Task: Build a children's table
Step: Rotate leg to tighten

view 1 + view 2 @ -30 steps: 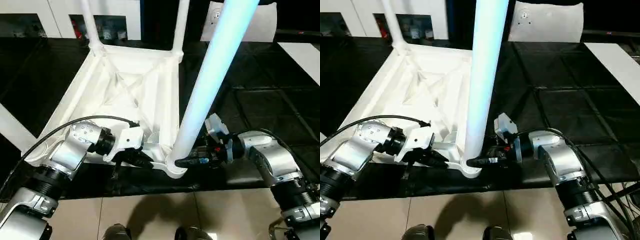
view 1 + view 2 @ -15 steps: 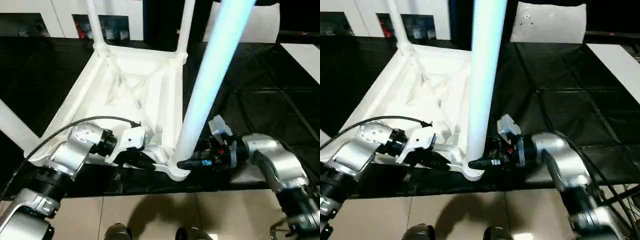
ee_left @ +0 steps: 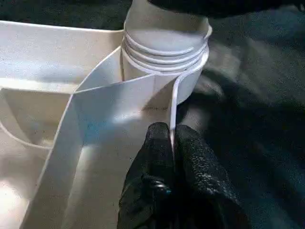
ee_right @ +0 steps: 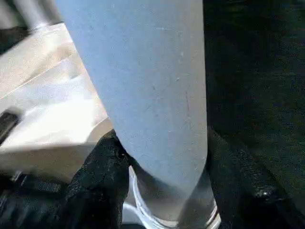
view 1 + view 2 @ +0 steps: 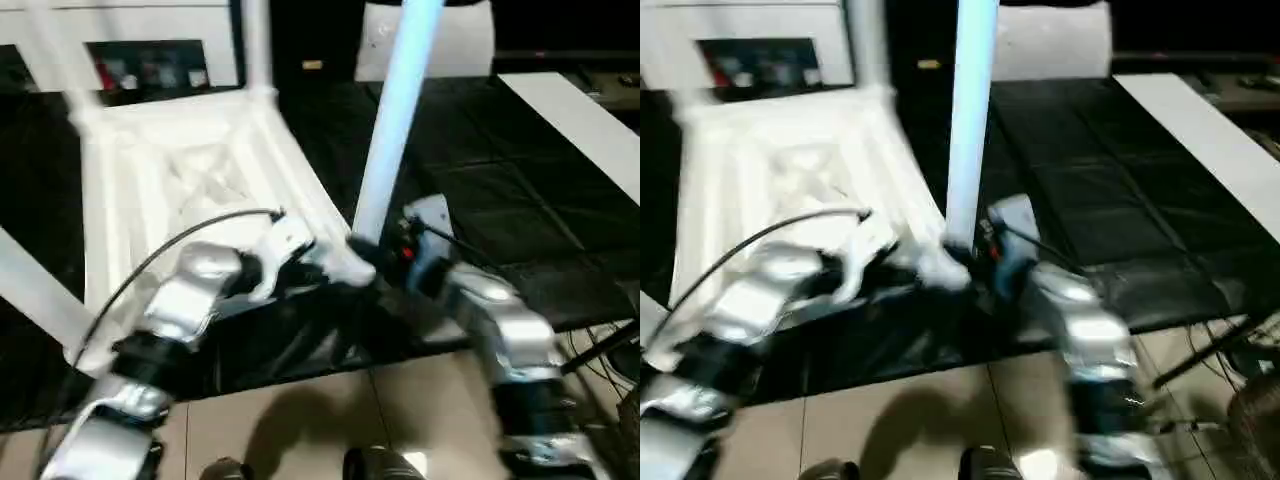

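Tabletop (image 5: 170, 160) swung left – leg (image 5: 395, 110) in socket (image 3: 167, 52) | R hand (image 4: 162, 191) round leg

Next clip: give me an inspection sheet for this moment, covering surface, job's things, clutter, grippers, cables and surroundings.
Surface: black mat over a pale tiled floor.
Job's things: white table lies upside down, ribbed underside up; near leg stands upright in its corner socket, threads visible; other legs also stand.
Clutter: nothing seen.
Grippers: left gripper pinches the thin rim beside the socket; right gripper straddles the leg's base, one finger on each side.
Cables: black cable arcs over the left forearm; more cables at the right edge.
Surroundings: white cabinet with glass fronts behind; white board on the right.
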`<state>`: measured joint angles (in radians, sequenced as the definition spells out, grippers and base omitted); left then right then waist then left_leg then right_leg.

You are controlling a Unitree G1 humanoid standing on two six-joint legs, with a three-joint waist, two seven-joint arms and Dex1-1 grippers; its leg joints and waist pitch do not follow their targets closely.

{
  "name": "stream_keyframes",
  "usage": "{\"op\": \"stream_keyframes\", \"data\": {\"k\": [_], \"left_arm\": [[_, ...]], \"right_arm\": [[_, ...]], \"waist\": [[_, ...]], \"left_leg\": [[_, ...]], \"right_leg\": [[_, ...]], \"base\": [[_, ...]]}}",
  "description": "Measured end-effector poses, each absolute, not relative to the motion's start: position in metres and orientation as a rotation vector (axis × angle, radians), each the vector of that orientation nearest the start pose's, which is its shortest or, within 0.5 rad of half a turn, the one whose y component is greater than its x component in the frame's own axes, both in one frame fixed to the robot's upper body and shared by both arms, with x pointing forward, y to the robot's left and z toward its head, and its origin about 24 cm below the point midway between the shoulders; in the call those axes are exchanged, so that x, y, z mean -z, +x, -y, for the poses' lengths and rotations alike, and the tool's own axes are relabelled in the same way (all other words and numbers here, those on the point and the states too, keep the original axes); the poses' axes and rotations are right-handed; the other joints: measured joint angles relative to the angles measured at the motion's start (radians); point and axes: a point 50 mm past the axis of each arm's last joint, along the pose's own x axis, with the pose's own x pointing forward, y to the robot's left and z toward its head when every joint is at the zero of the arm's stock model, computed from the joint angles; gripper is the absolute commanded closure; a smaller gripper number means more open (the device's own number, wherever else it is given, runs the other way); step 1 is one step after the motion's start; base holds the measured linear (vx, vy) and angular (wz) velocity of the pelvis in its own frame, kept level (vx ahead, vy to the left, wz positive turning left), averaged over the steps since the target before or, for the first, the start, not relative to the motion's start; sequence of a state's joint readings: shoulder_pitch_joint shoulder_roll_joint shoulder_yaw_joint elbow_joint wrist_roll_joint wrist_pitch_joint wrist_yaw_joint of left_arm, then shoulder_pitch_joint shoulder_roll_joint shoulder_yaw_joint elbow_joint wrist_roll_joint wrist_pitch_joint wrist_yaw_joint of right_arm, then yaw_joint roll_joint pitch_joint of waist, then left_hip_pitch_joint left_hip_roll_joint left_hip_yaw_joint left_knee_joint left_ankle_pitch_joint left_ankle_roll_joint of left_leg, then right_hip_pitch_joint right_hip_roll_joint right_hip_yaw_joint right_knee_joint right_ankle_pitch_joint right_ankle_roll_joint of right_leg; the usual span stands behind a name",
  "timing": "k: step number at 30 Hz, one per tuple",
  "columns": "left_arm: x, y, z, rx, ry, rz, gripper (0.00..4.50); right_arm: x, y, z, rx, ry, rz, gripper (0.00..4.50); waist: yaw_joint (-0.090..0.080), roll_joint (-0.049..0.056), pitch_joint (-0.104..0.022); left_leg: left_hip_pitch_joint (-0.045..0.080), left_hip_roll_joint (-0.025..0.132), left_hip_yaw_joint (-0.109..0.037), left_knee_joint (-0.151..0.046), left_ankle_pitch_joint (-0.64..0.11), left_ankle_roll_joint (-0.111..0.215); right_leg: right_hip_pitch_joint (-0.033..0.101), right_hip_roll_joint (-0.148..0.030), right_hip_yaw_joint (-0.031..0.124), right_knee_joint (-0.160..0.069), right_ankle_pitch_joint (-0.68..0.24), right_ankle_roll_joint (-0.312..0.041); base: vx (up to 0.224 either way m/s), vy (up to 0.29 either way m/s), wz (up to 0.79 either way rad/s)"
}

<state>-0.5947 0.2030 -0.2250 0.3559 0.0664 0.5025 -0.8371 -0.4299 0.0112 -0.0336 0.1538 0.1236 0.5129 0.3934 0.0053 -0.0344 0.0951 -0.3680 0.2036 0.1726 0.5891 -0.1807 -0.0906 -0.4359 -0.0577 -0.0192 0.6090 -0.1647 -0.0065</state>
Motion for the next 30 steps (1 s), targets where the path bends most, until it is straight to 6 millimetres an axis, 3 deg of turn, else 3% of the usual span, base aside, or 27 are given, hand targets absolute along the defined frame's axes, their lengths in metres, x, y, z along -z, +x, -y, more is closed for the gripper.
{"op": "stream_keyframes", "data": {"k": [2,4,7,9,12,14,20,24,29,30], "left_arm": [[-0.074,0.328,-0.088,0.957,0.293,-0.438,4.5],[-0.075,0.327,-0.087,0.96,0.295,-0.433,4.5],[-0.076,0.324,-0.086,0.973,0.305,-0.426,4.5],[-0.077,0.323,-0.087,0.987,0.321,-0.421,4.5],[-0.078,0.321,-0.093,1.019,0.352,-0.404,4.5],[-0.078,0.319,-0.098,1.062,0.373,-0.397,4.5],[-0.08,0.308,-0.123,1.249,0.456,-0.406,4.5],[-0.08,0.303,-0.129,1.338,0.47,-0.419,4.5],[-0.081,0.294,-0.14,1.476,0.484,-0.464,4.5],[-0.081,0.294,-0.142,1.49,0.488,-0.468,4.5]], "right_arm": [[-0.081,0.321,0.093,-0.483,0.154,-0.227,2.45],[-0.081,0.319,0.094,-0.477,0.152,-0.211,1.76],[-0.08,0.315,0.096,-0.496,0.161,-0.191,1.74],[-0.08,0.315,0.1,-0.531,0.149,-0.178,1.35],[-0.08,0.312,0.104,-0.622,0.122,-0.167,1.29],[-0.08,0.311,0.108,-0.692,0.09,-0.162,0.95],[-0.083,0.3,0.12,-1.02,-0.049,-0.16,0.87],[-0.082,0.294,0.12,-1.179,-0.087,-0.156,0.87],[-0.085,0.284,0.129,-1.438,-0.095,-0.217,0.87],[-0.086,0.284,0.13,-1.468,-0.096,-0.226,1.05]], "waist": [[0.001,0.0,0.0],[0.003,0.0,0.0],[0.006,0.001,0.0],[0.006,0.001,0.001],[0.005,0.002,0.001],[0.007,0.002,0.002],[0.035,0.003,0.002],[0.052,0.004,0.002],[0.059,0.003,0.002],[0.061,0.003,0.002]], "left_leg": [[0.0,0.0,0.0,-0.003,-0.001,0.001],[0.0,0.0,0.0,-0.008,-0.001,0.0],[0.0,-0.001,0.0,-0.013,-0.001,0.0],[0.0,-0.001,0.0,-0.015,-0.001,0.001],[0.0,0.0,0.001,-0.015,-0.002,0.001],[-0.001,0.0,0.001,-0.016,-0.002,0.001],[0.0,0.0,0.003,-0.016,-0.002,0.001],[-0.001,0.0,0.004,-0.013,-0.002,0.001],[-0.002,-0.001,0.003,-0.011,-0.002,0.002],[-0.002,0.0,0.004,-0.011,-0.002,0.002]], "right_leg": [[0.0,0.0,0.0,0.0,0.002,0.001],[-0.002,0.0,0.0,-0.001,0.003,0.0],[-0.002,0.001,-0.001,-0.002,0.001,-0.001],[-0.002,0.001,-0.001,-0.004,0.001,-0.002],[-0.002,0.001,-0.001,-0.006,0.002,-0.002],[-0.002,0.001,-0.002,-0.007,0.002,-0.002],[-0.001,0.001,-0.003,-0.007,0.002,-0.002],[0.0,0.0,-0.003,-0.007,0.003,-0.004],[0.0,-0.001,-0.004,-0.007,0.003,-0.005],[0.0,-0.001,-0.004,-0.007,0.003,-0.005]], "base": [[0.0,0.0,0.0],[0.0,0.0,0.0],[0.0,0.0,0.0],[0.0,0.0,0.0],[0.0,0.0,0.0],[0.0,0.0,0.0],[0.0,0.0,0.0],[0.0,0.0,0.0],[0.0,0.0,0.0],[0.0,0.0,0.0]]}}
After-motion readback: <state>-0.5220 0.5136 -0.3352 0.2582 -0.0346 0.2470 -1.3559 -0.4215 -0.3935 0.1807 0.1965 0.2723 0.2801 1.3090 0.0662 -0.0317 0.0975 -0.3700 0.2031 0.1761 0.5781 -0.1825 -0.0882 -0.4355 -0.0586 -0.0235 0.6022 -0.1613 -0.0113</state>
